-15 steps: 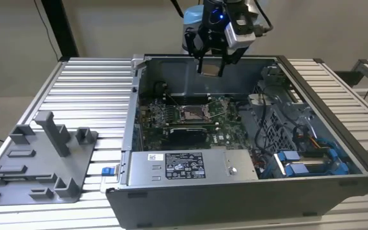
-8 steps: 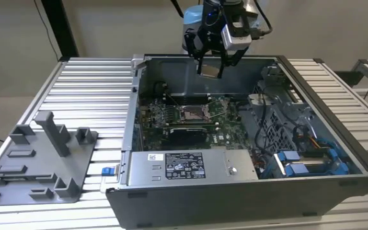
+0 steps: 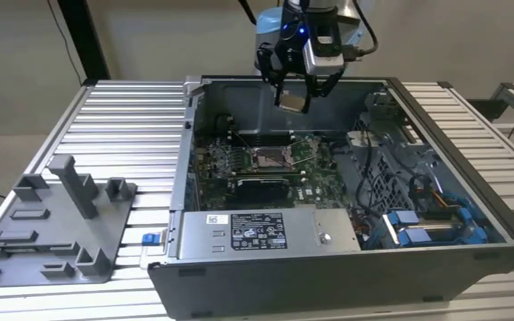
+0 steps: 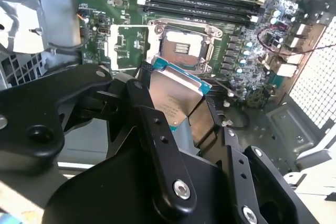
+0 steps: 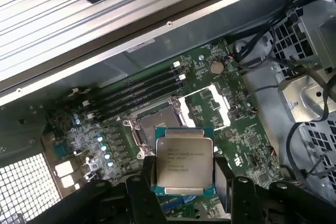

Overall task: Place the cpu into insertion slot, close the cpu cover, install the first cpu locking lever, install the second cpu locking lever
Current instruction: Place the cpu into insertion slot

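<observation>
My gripper (image 3: 293,100) hangs above the open computer case, shut on the cpu (image 3: 291,102). In both wrist views the chip's silver top face (image 5: 184,161) (image 4: 173,95) sits between the black fingers (image 5: 224,182) (image 4: 152,124), with its green edge showing. The insertion slot (image 3: 269,157) (image 5: 155,121) (image 4: 181,48) lies open on the green motherboard, below and apart from the chip, its dark centre uncovered. The cpu cover (image 5: 210,106) (image 4: 123,45), a silvery frame with a square window, is swung open beside the slot.
Long black memory slots (image 5: 136,95) run along one side of the socket. A power supply (image 3: 257,231) stands at the case front, and cables with blue connectors (image 3: 427,224) lie on the exterior view's right. A grey fixture tray (image 3: 51,227) rests on the slatted table.
</observation>
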Motion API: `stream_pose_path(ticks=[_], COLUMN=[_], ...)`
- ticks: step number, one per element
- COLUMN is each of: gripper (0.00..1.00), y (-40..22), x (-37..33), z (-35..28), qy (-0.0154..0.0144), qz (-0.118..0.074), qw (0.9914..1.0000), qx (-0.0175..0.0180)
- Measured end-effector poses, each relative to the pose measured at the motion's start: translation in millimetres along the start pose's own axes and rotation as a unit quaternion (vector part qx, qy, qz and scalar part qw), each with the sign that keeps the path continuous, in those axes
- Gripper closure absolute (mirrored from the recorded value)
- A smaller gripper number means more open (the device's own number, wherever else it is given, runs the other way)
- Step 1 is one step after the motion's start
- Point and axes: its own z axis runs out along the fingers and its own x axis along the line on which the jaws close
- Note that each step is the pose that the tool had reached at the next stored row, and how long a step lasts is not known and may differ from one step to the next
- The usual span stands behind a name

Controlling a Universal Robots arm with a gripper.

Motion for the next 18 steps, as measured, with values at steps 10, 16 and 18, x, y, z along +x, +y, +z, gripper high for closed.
stream_pose_path(ticks=[10,16,18], gripper=[1.0,1.0,1.0], y=[-2.2,-3.0,-3.3], x=[2.5,3.7,4.0], z=[10.8,14.2,15.1], qy=[-0.0054,-0.0088,-0.0099], qz=[0.055,0.081,0.09], qw=[0.99845,0.99665,0.99589], qx=[0.0004,0.0024,0.003])
